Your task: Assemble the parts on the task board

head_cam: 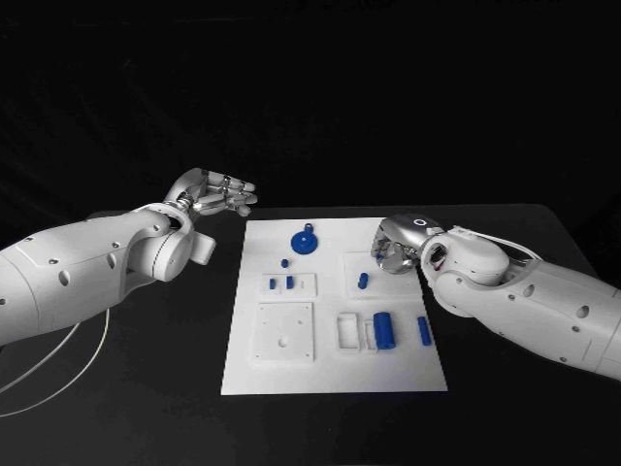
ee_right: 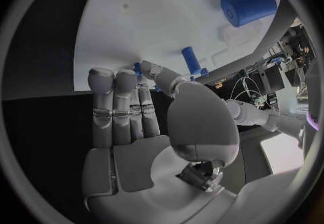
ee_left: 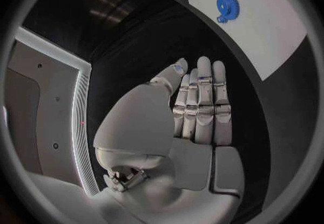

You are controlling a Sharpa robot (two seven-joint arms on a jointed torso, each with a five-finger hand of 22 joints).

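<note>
The left robot hand (head_cam: 215,191) hovers over the bench (head_cam: 143,320) beside the task board's (head_cam: 402,374) far left corner, fingers straight and holding nothing. The right robot hand (head_cam: 396,258) (mostly hidden behind its wrist) lies at the board's right edge, fingers curled, pinching a small blue part, fingertips (ee_right: 101,75) near a small blue peg (ee_right: 191,61); a blue gear (head_cam: 305,240) sits near the board's far edge.

A robotics lab or test cell is showing here. A black table (head_cam: 535,223) is standing against dark backdrop all around, and a white task board (head_cam: 325,374) is lying at its middle. Beyond the table, racks of equipment with trailing cables (ee_right: 260,81) are standing in a lit room.
</note>
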